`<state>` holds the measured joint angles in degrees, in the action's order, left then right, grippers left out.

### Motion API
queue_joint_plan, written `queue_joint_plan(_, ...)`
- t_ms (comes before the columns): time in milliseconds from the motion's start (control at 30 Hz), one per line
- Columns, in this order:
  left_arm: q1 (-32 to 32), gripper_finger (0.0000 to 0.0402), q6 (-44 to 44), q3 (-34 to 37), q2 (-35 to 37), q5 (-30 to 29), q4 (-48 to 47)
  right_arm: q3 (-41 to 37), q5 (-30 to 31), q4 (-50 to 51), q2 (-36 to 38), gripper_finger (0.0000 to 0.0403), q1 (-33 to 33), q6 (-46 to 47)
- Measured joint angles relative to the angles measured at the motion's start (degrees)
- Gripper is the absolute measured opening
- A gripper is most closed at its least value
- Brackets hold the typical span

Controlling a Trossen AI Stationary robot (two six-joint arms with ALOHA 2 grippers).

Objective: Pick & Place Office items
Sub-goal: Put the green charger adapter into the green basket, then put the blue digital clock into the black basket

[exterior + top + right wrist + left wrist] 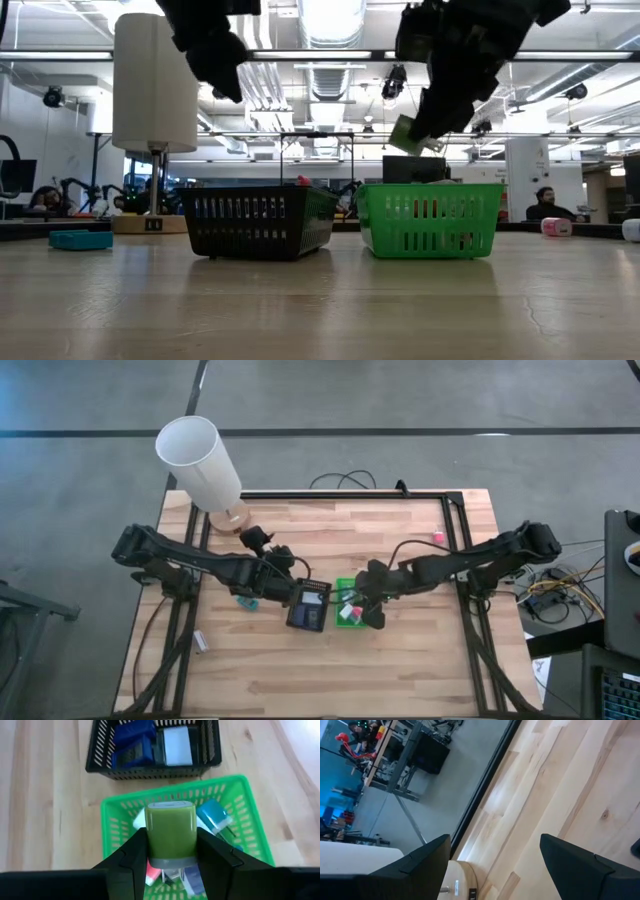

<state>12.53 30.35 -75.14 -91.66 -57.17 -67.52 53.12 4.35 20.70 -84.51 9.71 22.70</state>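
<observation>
Above the green basket [257,837], mid-desk: right gripper [171,851] clenched on a green block [170,834], long axis running forward along the fingers. Left gripper [492,865] released, over pale butcher-block desk [570,780]. Beyond, an open workshop.

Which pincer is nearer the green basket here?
Right. The right pincer, shut on an olive-green block, hangs directly over the green basket; the left pincer sits open beyond the black basket.
</observation>
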Motion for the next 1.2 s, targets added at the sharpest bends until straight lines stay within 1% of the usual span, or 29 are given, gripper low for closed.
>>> queue_joint_plan(33, 0.01, 0.0314, -0.11, 0.35, 0.00, 0.00, -0.10, -0.04, 0.03, 0.28, 0.00, 0.0132, 0.04, 0.21)
queue_joint_plan(67, -0.01, 0.0314, -0.19, 0.51, 0.00, 0.00, -0.28, -0.04, 0.08, 0.06, -0.01, 0.0148, 0.03, 0.31)
queue_joint_plan(200, 0.00, 0.0314, -0.30, 0.40, 0.00, -0.02, -0.27, -0.04, 0.12, 0.02, -0.77, 0.0243, 0.03, 0.43)
queue_joint_plan(267, -0.01, 0.0314, -0.30, 0.15, 0.00, 0.00, -0.26, -0.04, 0.12, 0.08, -0.96, 0.0282, 0.03, 0.40)
queue_joint_plan(367, -0.01, 0.0314, -0.30, 0.05, 0.00, -0.04, -0.20, -0.04, 0.12, -0.03, -1.07, 0.0322, 0.03, 0.37)
queue_joint_plan(467, 0.01, 0.0314, -0.33, 0.05, 0.00, -0.06, 0.34, -0.04, 0.14, 0.14, -0.62, 0.0342, -0.01, 0.21)
queue_joint_plan(567, -0.01, 0.0314, -0.04, 0.15, 0.00, -0.14, 1.81, 0.63, 1.01, 0.37, 1.03, 0.0346, -0.01, -1.27)
queue_joint_plan(700, -0.01, 0.0314, 1.39, 0.34, 0.00, 0.76, 5.25, 2.74, 6.98, 3.63, 4.69, 0.0340, 0.16, -5.36)
queue_joint_plan(767, -0.07, 0.0314, 0.22, 0.31, 0.00, 2.35, 6.16, 4.07, 10.60, 6.07, 6.99, 0.0336, 0.16, -7.46)
queue_joint_plan(800, -0.23, 0.0314, -1.27, 0.29, 0.00, 4.73, 5.70, 4.63, 12.52, 7.19, 8.26, 0.0334, 0.16, -8.57)
queue_joint_plan(867, -0.45, 0.0314, -2.11, -0.02, -0.01, 11.89, 2.83, 5.19, 15.64, 8.87, 11.14, 0.0330, 0.16, -10.19)
queue_joint_plan(1000, -0.80, 0.0314, 5.83, -0.56, -0.02, 26.58, -7.43, 4.98, 19.01, 10.84, 16.40, 0.0324, 0.16, -13.23)
queue_joint_plan(1100, -0.78, 0.0314, 11.36, -0.46, -0.02, 36.09, -15.28, 3.64, 20.86, 10.83, 20.00, 0.0322, 0.14, -14.51)
queue_joint_plan(1200, -0.36, 0.0314, 15.14, 0.28, 0.00, 44.71, -17.60, 2.19, 22.31, 10.72, 22.29, 0.0320, 0.12, -13.49)
